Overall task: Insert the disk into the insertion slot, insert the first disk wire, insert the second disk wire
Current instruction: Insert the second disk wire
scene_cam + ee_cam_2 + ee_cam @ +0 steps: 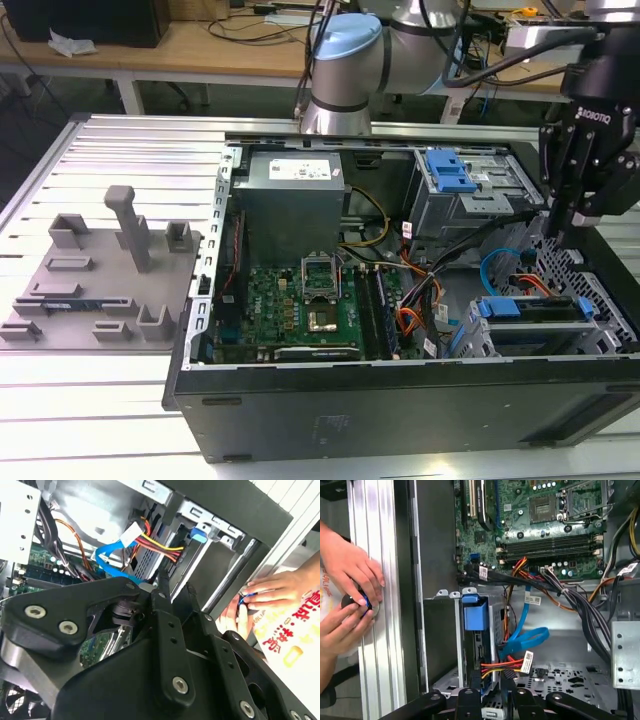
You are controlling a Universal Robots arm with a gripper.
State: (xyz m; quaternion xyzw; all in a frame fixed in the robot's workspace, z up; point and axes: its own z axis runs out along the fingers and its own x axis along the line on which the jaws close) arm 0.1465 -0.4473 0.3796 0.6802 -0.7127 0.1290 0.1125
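The disk, framed by its blue carrier, lies inside the insertion slot at the case's front corner on the exterior view's right. My gripper hangs just above and behind it. In the first wrist view the gripper sits at the disk's rear end, below the blue carrier tab. A red, yellow and black wire bundle runs right up to it. A flat blue wire loops beside the bundle. In the second wrist view the gripper points at the same bundle and blue wire.
A person's hands hold a small round object on the ribbed table beside the case wall. A taller cage with a blue latch, the motherboard and the power supply stand in the case. A grey fixture plate lies at the exterior view's left.
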